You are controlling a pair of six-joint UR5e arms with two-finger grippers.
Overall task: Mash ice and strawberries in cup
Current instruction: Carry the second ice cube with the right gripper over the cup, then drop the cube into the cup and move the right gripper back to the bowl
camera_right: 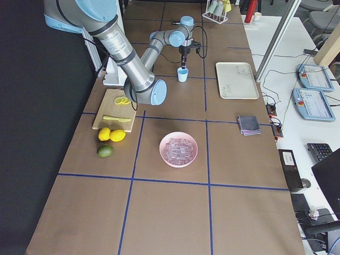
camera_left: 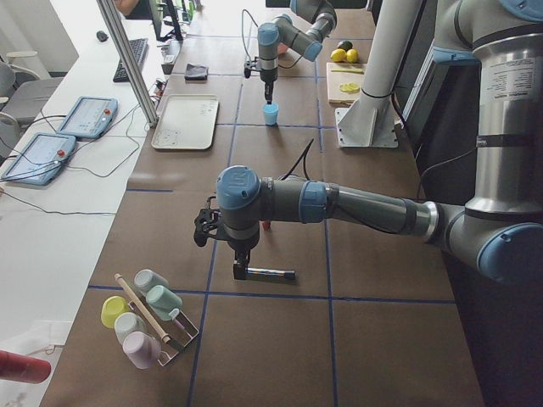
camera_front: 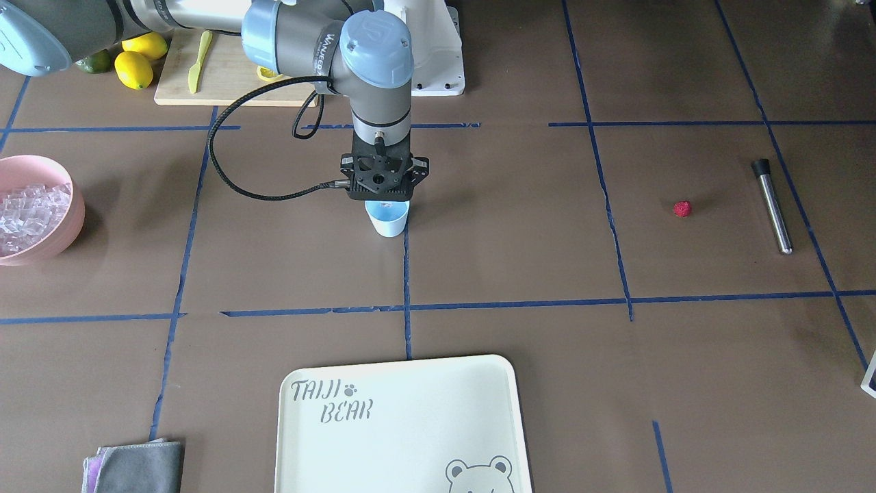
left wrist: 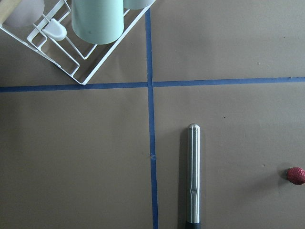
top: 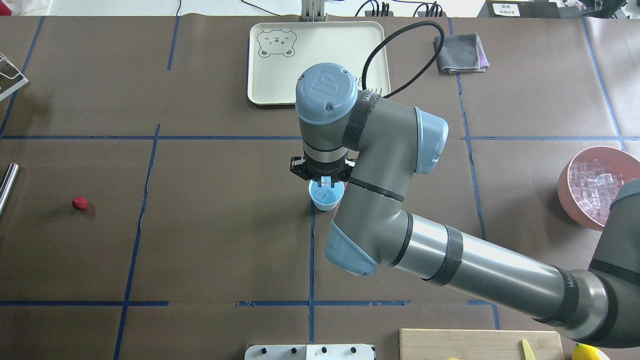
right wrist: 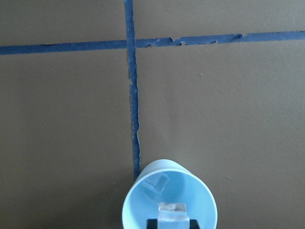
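The light-blue cup [camera_front: 389,220] stands at mid-table, also in the overhead view [top: 325,200]. My right gripper [camera_front: 387,203] hangs straight down over it, fingertips at the rim. In the right wrist view the gripper [right wrist: 171,223] is opening around a clear ice cube [right wrist: 172,210], and another cube [right wrist: 153,183] lies in the cup [right wrist: 202,205]. The rest of the ice [camera_front: 27,209] fills a pink bowl [camera_front: 65,233]. The red strawberry [camera_front: 682,209] lies on the table near a steel muddler [camera_front: 773,209]. My left gripper [camera_left: 241,270] hovers above the muddler [left wrist: 192,176]; I cannot tell whether it is open or shut.
A cream bear tray [camera_front: 404,424] and a grey cloth [camera_front: 137,465] lie at the operators' edge. A cutting board [camera_front: 226,75] with a yellow knife and lemons [camera_front: 133,68] sits by the robot base. A wire rack of cups [left wrist: 81,43] stands at the left end.
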